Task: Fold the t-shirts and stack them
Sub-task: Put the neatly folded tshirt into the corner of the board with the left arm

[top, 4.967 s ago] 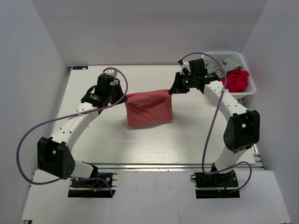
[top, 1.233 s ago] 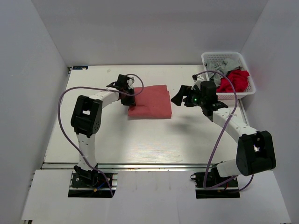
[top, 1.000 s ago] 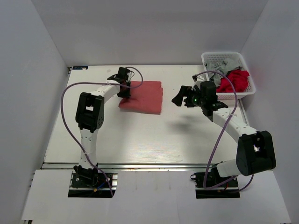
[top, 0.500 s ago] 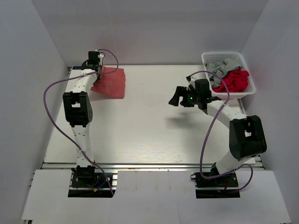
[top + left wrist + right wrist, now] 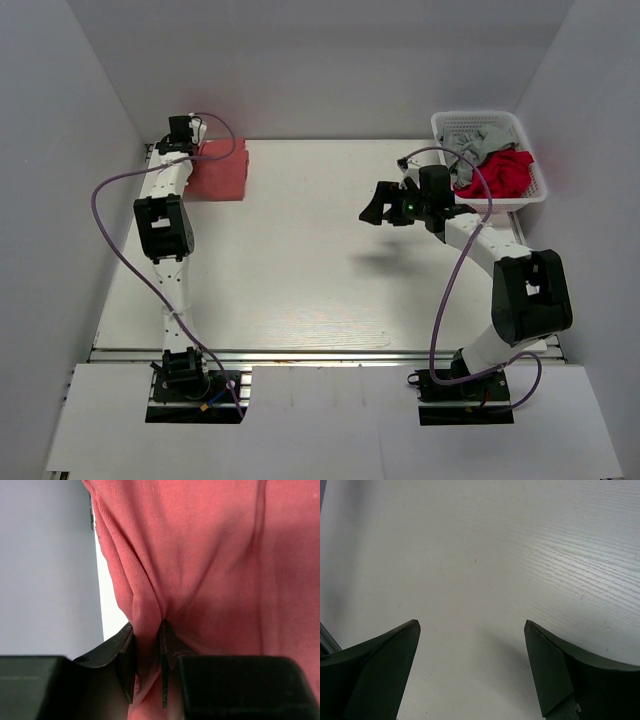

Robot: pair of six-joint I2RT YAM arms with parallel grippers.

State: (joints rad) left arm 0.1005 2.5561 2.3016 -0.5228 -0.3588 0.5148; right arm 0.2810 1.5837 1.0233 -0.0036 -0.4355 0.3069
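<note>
A white basket in the far right corner holds a red garment and a grey garment. The folded salmon t-shirt lies in the table's far left corner. The left gripper pinches one of its folds, its arm stretched along the left edge. The right gripper hovers right of centre, jaws wide apart.
</note>
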